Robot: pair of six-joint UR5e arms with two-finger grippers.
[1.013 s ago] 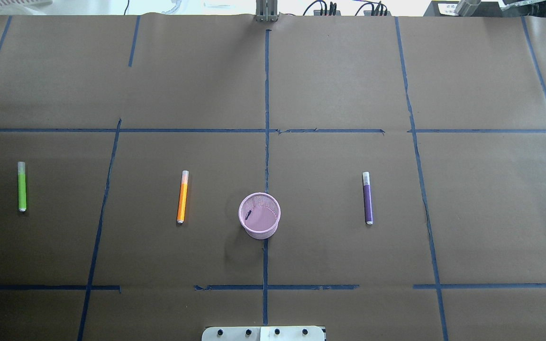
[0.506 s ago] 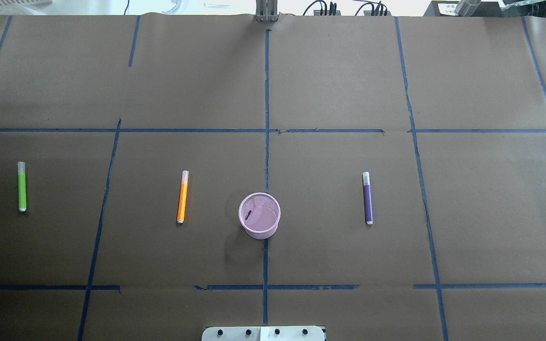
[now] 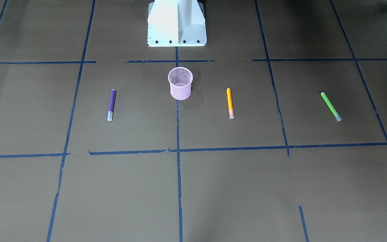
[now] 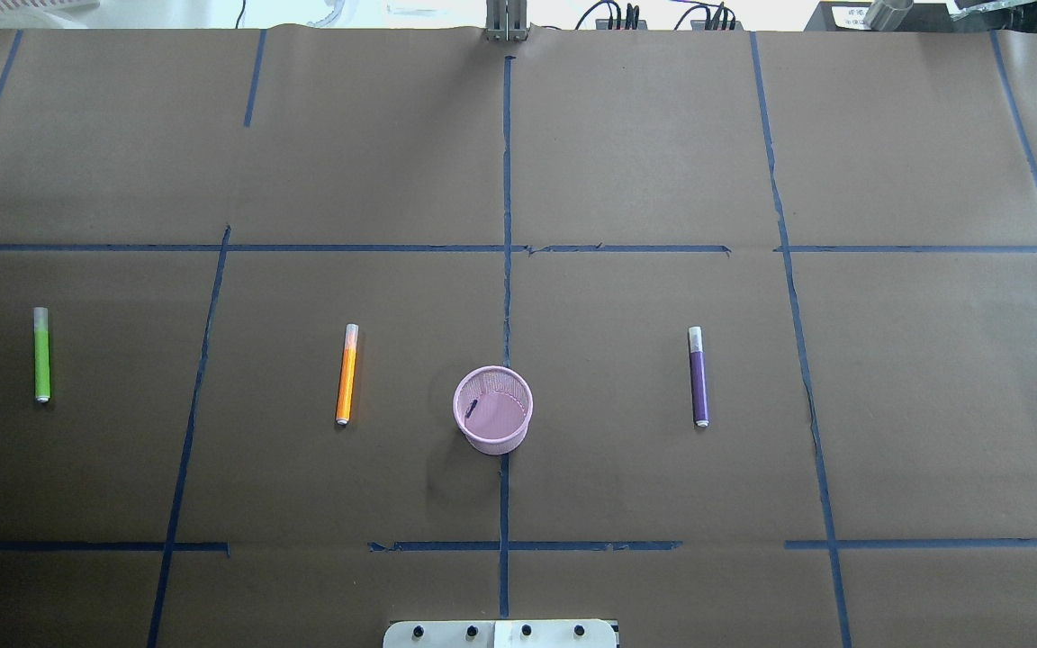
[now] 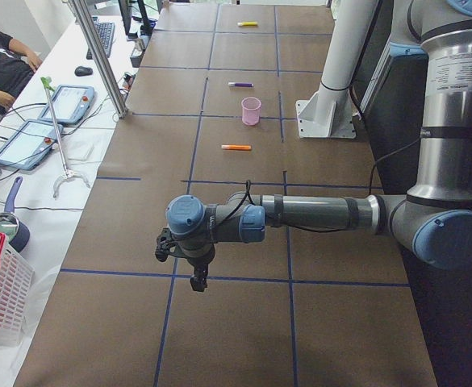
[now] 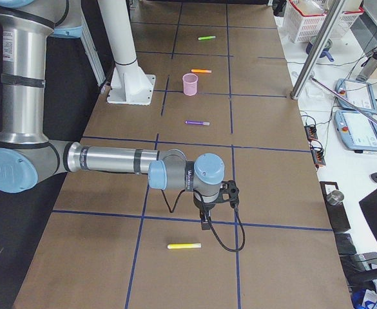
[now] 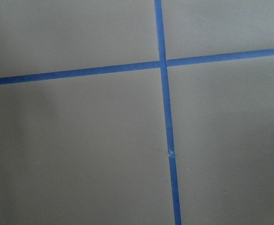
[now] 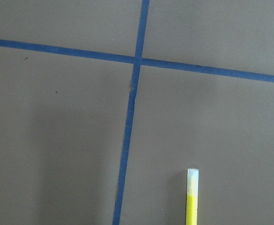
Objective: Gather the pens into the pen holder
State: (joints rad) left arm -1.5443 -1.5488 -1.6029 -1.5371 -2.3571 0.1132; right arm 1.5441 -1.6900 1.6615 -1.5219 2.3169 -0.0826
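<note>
Three pens lie apart on the brown table: a green pen [image 4: 41, 355] far left, an orange pen [image 4: 347, 375] left of centre, a purple pen [image 4: 698, 378] right of centre. The pink mesh pen holder [image 4: 491, 441] stands upright between the orange and purple pens, with a small dark item inside. Neither gripper shows in the overhead or front views. My left gripper [image 5: 197, 282] hovers over the table's left end and my right gripper [image 6: 205, 222] over the right end, both far from the holder. I cannot tell whether either is open or shut.
A yellow pen [image 6: 184, 246] lies just beyond my right gripper, outside the overhead view, and shows in the right wrist view [image 8: 192, 197]. Blue tape lines [image 4: 506, 225] grid the table. The white robot base [image 3: 176, 23] stands below the holder in the overhead view.
</note>
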